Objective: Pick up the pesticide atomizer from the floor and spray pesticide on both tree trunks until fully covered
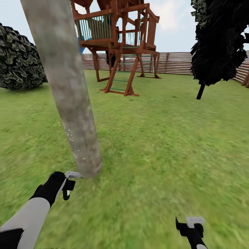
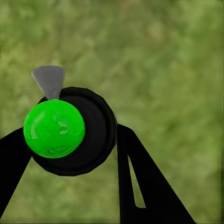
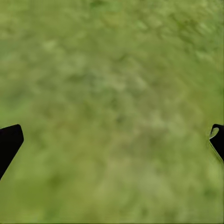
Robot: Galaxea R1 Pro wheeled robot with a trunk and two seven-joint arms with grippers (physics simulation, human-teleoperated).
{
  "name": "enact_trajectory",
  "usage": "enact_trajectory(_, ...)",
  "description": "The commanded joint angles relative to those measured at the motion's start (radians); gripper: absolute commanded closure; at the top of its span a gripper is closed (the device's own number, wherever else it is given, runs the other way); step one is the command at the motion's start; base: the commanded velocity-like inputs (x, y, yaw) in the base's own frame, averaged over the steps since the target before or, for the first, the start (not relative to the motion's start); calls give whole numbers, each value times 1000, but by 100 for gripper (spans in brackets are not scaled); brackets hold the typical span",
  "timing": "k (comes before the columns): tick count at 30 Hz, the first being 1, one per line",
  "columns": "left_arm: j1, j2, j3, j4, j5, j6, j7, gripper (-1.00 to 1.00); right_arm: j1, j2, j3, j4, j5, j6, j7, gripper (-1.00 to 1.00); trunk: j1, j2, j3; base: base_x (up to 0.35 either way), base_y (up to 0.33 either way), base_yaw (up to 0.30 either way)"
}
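One thick mottled beige-grey tree trunk (image 1: 71,93) leans up from the grass floor (image 1: 148,145) at the left, its crown cut off by the frame. Fine white specks dot its lower bark. My left gripper (image 1: 68,186) hangs just in front of the trunk's base, shut on the pesticide atomizer (image 1: 72,174), whose pale grey tip points at the bark. In the left wrist view the atomizer (image 2: 74,133) is a black round body with a bright green ball and a grey fan-shaped tip, held between two black fingers (image 2: 140,186). My right gripper (image 1: 190,224) is open low over grass, with nothing between its fingers (image 3: 9,142).
A brown wooden play tower (image 1: 117,45) stands behind the trunk, in front of the slatted fence (image 1: 180,62). A black-foliaged thin-trunked tree (image 1: 218,41) is at the right and a dark mottled bush (image 1: 19,58) at the left. Lawn stretches between them.
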Motion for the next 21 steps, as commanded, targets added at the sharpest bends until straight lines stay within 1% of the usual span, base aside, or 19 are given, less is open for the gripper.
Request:
enact_trajectory(1, 0, 0, 0, 0, 0, 0, 0, 100, 0, 0, 0, 0, 0, 0, 0, -100, 0, 0, 0, 145, -274, 275)
enact_trajectory(4, 0, 0, 0, 1, 0, 0, 0, 100, 0, 0, -1, 0, 0, 0, 1, -100, 0, 0, 0, 151, -272, 158)
enact_trajectory(9, 0, -1, 0, 0, 0, 0, 0, 100, 0, 0, -2, 0, 0, 0, 0, -100, 0, 0, 0, 139, -270, 6)
enact_trajectory(12, 0, -8, 0, 0, -2, 0, 0, 100, 0, 0, -2, 0, 0, 0, 0, -100, 0, 0, 0, 116, -270, 0)
enact_trajectory(17, 0, -9, 0, -1, -2, 0, 0, 100, 0, 0, -2, 0, 0, 0, 0, -100, 0, 0, 0, 115, -270, 5)
enact_trajectory(21, 0, -9, 0, -1, -2, 0, 0, 100, 0, 0, -1, 0, 0, 0, 0, -100, 0, 0, 0, 116, -270, 203)
